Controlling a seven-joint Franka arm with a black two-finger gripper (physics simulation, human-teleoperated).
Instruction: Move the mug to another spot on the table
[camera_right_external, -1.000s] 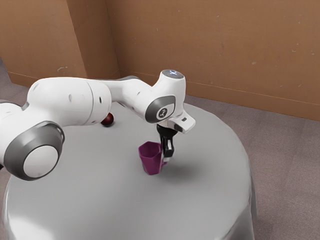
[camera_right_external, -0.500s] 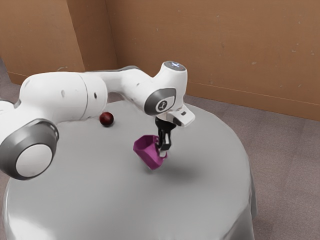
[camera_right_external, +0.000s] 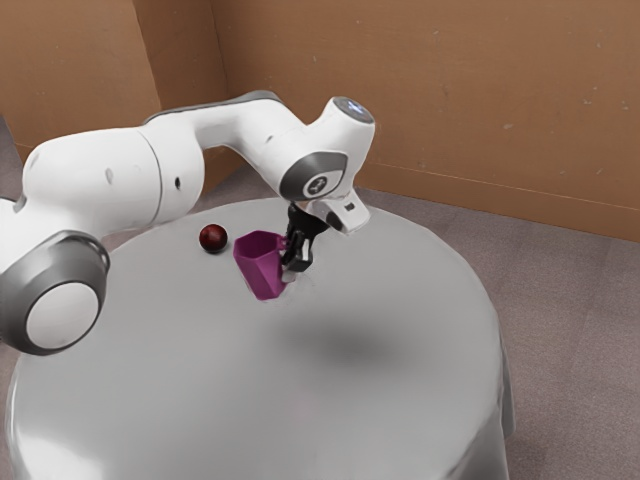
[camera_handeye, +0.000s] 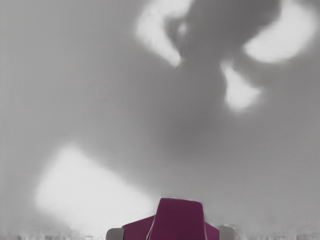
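A purple mug (camera_right_external: 260, 263) hangs tilted above the round grey table (camera_right_external: 400, 380), lifted clear of its surface. My black gripper (camera_right_external: 293, 262) is shut on the mug's handle on the side toward the exterior view's right. The mug's shadow lies on the tabletop below and to the right of it. In the wrist view the purple mug (camera_handeye: 175, 220) sits blurred just under my hand, with the grey tabletop (camera_handeye: 100, 100) far beneath.
A small dark red ball (camera_right_external: 212, 238) rests on the table near its far edge, just to the exterior view's left of the mug. Brown walls stand behind the table, and the table's rim curves away on all sides.
My gripper has lifted the mug off the table and carried it up and toward the exterior view's left, closer to the red ball. The mug has tilted on the way.
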